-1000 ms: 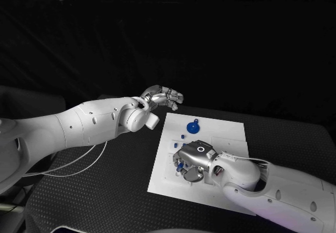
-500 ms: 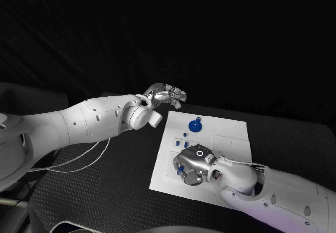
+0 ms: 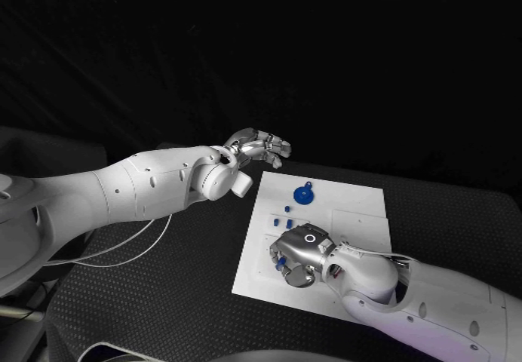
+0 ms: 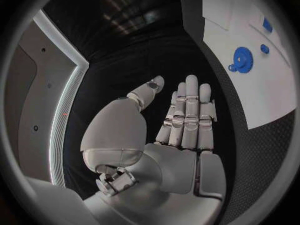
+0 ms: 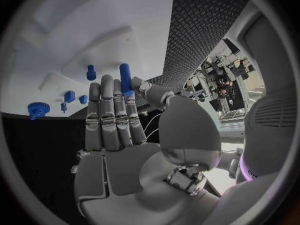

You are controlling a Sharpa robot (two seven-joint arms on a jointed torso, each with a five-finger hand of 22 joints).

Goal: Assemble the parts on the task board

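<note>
The white task board lies mid-table. A blue gear sits on its far part, with small blue parts nearer. My right hand hovers over the board's near left area. Its fingers are curled, and it pinches a blue peg between the thumb and a finger. In the right wrist view a short blue peg stands in the board, and the gear lies farther off. My left hand is raised off the board's far left corner, fingers apart, holding nothing.
The black textured table surrounds the board. A thin white cable hangs from my left arm over the table's left side. The board has a raised white block on its right part.
My right hand has shifted slightly towards the board's near edge with the blue peg still in it. The left hand stays raised at the far left corner.
</note>
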